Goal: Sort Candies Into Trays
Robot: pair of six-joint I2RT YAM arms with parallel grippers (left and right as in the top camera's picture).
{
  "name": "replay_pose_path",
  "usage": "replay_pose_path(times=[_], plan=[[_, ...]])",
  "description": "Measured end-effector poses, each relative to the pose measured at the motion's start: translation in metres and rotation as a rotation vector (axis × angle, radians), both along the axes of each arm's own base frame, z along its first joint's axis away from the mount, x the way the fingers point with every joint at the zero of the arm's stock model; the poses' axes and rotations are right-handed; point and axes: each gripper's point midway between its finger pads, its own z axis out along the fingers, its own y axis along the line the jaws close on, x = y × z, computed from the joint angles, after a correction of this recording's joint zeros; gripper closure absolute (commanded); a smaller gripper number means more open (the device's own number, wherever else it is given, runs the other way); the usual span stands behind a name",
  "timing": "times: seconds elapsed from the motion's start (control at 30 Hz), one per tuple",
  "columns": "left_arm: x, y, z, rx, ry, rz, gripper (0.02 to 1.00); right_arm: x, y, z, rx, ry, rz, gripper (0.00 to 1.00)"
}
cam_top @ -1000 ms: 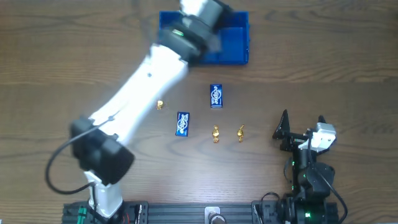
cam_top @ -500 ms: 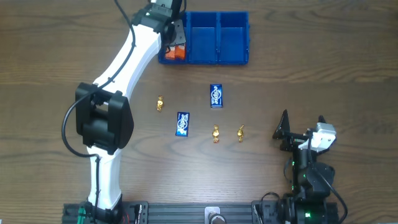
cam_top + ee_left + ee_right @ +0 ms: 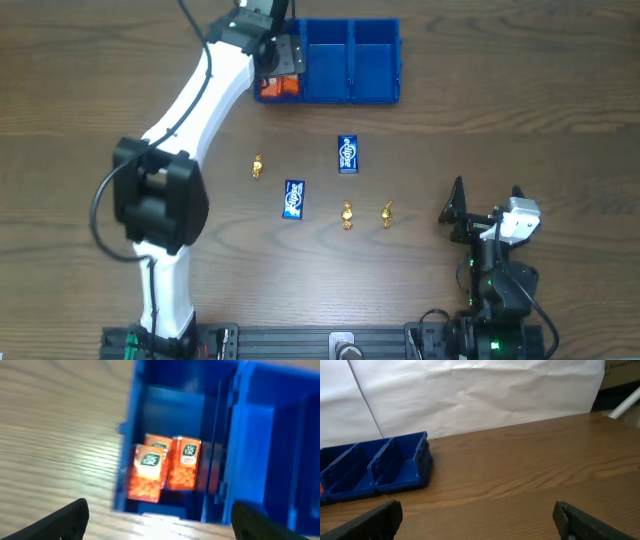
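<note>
Wooden surface (image 3: 520, 120) carries everything.

Left arm (image 3: 200, 100) stretches to the far side, to the blue tray (image 3: 398, 60). Judged reason: it serves the tray's left compartment.

Right arm is parked near right. Its hand (image 3: 487, 195) has fingers apart, nothing between them, well clear of the candies. It looks idle.

Left hand (image 3: 160, 512) is over the left compartment's near wall, fingers spread wide, gripping nothing.

Three orange boxes (image 3: 167, 465) lie together, touching, in the left compartment: one kind per compartment. The other two presumably await the remaining kinds.

Two blue packets (image 3: 347, 154) lie mid-surface, unsorted.

Three gold-wrapped candies (image 3: 347, 215) lie loose near them, one to the left and two to the right.
</note>
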Motion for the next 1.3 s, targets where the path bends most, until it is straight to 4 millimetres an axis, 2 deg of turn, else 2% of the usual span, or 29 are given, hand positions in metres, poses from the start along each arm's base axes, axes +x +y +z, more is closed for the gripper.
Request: replay_pose_path(times=[0.07, 0.13, 0.17, 0.2, 0.23, 0.3, 0.37, 0.43, 0.47, 0.53, 0.6, 0.67, 0.73, 0.77, 0.97, 1.07, 1.3], plan=[[-0.013, 0.012, 0.041, -0.002, -0.085, 0.018, 0.06, 0.0, 0.0, 0.0, 0.0, 0.0, 0.0, 0.003], [-0.031, 0.024, 0.099, -0.025, -0.221, 0.034, 0.051, 0.0, 0.0, 0.0, 0.0, 0.0, 0.0, 0.003], [-0.037, 0.027, 0.116, -0.034, -0.262, 0.04, 0.047, 0.0, 0.0, 0.0, 0.0, 0.0, 0.0, 0.003], [-0.068, 0.046, 0.183, -0.075, -0.442, 0.053, 0.045, 0.0, 0.0, 0.0, 0.0, 0.0, 0.0, 0.003], [-0.085, 0.057, 0.214, -0.1, -0.541, 0.061, 0.045, 0.0, 0.0, 0.0, 0.0, 0.0, 0.0, 0.003], [-0.128, 0.084, 0.251, -0.121, -0.685, 0.077, 0.04, 0.0, 0.0, 0.0, 0.0, 0.0, 0.0, 0.003], [-0.166, 0.109, 0.267, -0.114, -0.792, 0.087, 0.034, 0.0, 0.0, 0.0, 0.0, 0.0, 0.0, 0.003], [-0.2, 0.127, 0.266, -0.101, -0.88, 0.082, 0.023, 0.0, 0.0, 0.0, 0.0, 0.0, 0.0, 0.003], [-0.217, 0.134, 0.259, -0.087, -0.917, 0.069, 0.018, 0.0, 0.0, 0.0, 0.0, 0.0, 0.0, 0.003], [-0.236, 0.141, 0.25, -0.071, -0.972, 0.049, 0.018, 0.0, 0.0, 0.0, 0.0, -0.001, 0.0, 0.003], [-0.255, 0.15, 0.22, -0.045, -1.003, 0.046, 0.018, 0.0, 0.0, 0.0, 0.0, -0.001, 0.0, 0.003], [-0.267, 0.154, 0.2, -0.034, -1.039, 0.04, 0.023, 0.0, 0.0, 0.0, 0.0, -0.002, 0.0, 0.003], [-0.271, 0.154, 0.184, -0.034, -1.067, 0.029, 0.02, 0.0, 0.0, 0.001, 0.0, -0.003, 0.0, 0.003], [-0.271, 0.153, 0.169, -0.039, -1.083, 0.014, 0.02, 0.0, 0.0, 0.001, 0.0, -0.002, 0.0, 0.003], [-0.267, 0.143, 0.109, -0.065, -1.085, -0.036, 0.02, 0.0, 0.0, 0.0, 0.0, -0.001, 0.0, 0.003], [-0.268, 0.14, 0.087, -0.076, -1.077, -0.056, 0.02, 0.0, 0.0, 0.0, -0.001, -0.001, 0.0, 0.003], [-0.266, 0.138, 0.054, -0.081, -1.041, -0.065, 0.02, 0.0, 0.0, 0.0, -0.001, -0.002, 0.0, 0.005]])
